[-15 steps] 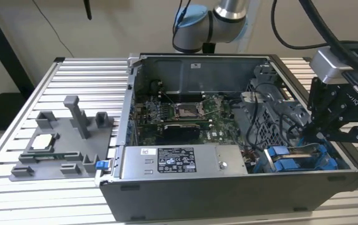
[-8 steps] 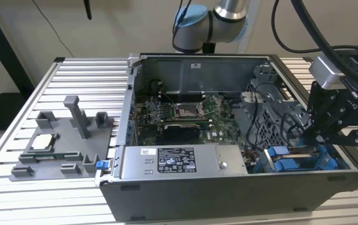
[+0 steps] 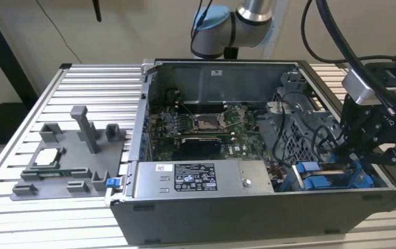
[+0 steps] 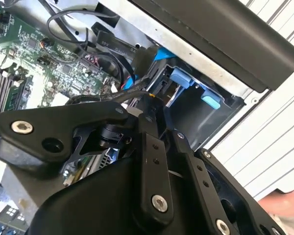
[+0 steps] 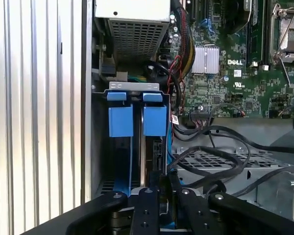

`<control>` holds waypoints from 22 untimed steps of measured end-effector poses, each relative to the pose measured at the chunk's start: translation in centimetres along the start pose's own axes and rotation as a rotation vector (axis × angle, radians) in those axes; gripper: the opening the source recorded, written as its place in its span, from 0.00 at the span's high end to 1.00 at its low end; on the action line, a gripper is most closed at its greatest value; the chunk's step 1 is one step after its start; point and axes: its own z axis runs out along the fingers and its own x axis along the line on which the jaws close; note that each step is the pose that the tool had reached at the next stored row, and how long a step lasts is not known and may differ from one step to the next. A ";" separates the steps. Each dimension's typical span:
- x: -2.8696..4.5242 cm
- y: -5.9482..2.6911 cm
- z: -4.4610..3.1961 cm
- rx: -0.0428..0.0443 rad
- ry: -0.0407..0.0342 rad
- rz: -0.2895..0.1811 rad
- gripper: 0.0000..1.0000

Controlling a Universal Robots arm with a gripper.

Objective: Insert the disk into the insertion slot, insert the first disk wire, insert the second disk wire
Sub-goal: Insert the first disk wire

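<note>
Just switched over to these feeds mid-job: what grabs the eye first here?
The open computer case dominates the middle of the slatted table, its green board laid bare. At its corner on the exterior view's right, the black gripper reaches down to the disk, framed in bright blue, in the grey slot. A grey fixture lies on the table on the exterior view's left.

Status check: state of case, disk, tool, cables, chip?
case, open, side panel off.
disk, on edge in the insertion slot.
tool, down at the disk's exposed edge.
black cables, draped over the metal cage.
chip, lying on the grey fixture outside the case.
</note>
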 end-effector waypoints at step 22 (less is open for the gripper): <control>0.07 -0.22 0.75 0.0017 -0.0001 0.012 1.00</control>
